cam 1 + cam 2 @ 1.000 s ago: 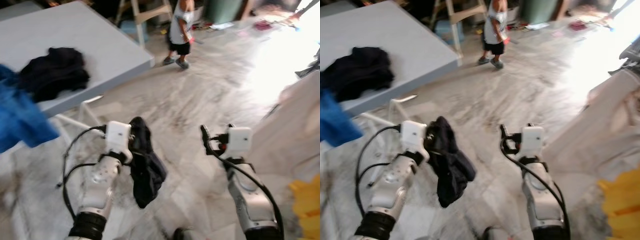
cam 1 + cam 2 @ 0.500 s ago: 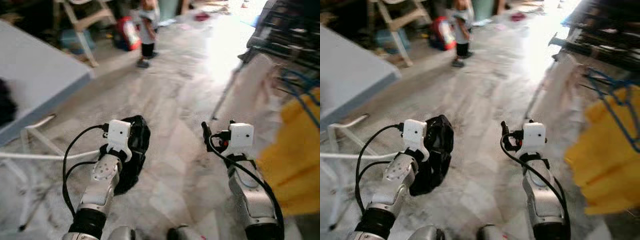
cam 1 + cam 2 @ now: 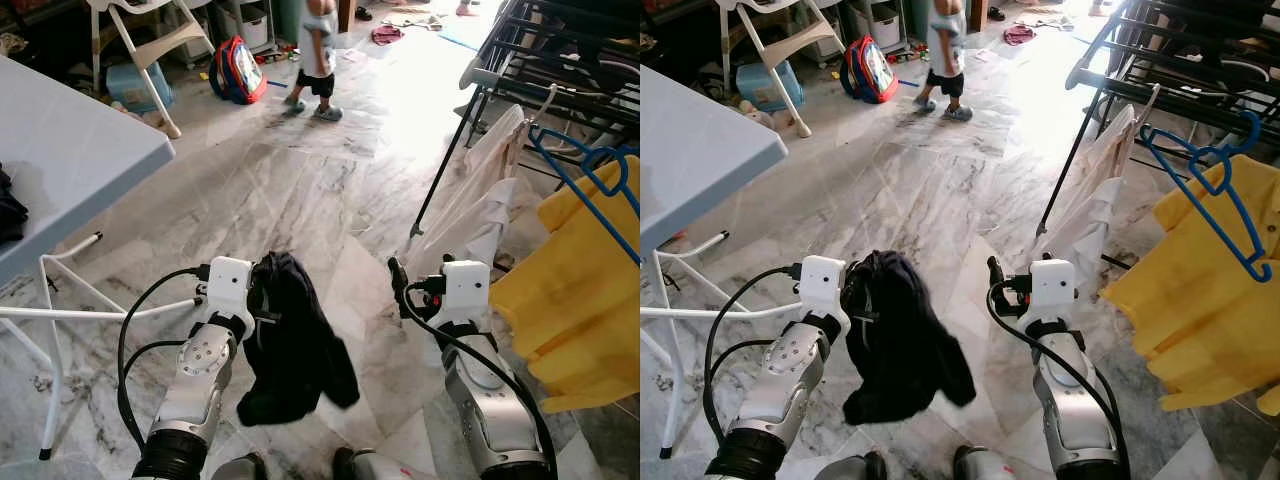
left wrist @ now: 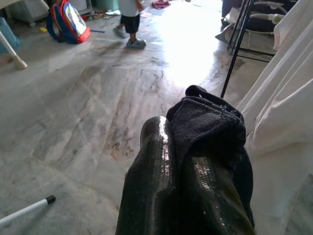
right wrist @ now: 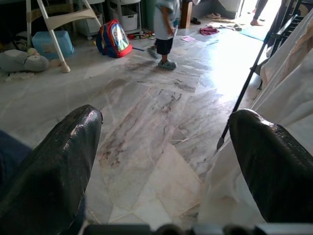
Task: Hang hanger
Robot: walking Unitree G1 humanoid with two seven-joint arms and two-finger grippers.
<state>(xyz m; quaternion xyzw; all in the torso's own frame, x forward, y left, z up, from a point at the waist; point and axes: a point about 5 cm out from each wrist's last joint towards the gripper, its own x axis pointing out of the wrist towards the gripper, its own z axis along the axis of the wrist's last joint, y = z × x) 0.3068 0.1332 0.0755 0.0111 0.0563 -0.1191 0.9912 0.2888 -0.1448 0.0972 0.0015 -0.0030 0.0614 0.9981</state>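
Note:
A dark navy garment [image 3: 295, 350] hangs limp from my left gripper [image 3: 258, 295], which is shut on its top edge at about waist height over the marble floor. In the left wrist view the cloth [image 4: 210, 127] is bunched against one black finger [image 4: 156, 156]. My right gripper [image 5: 164, 127] stands open with nothing in it, a little to the right of the garment. A blue hanger [image 3: 1215, 170] in front of a yellow shirt [image 3: 570, 300] hangs on the black drying rack [image 3: 560, 40] at the right.
A pale cloth [image 3: 470, 200] is draped on the rack's near post. The grey table [image 3: 70, 150] with white legs stands at the left. A person [image 3: 320, 50] stands far ahead beside a red and blue backpack [image 3: 238, 70]. Marble floor lies between.
The camera has swung to the right: the table slid off left, and the rack with the yellow shirt came into view. The garment has swung under my left gripper, still held.

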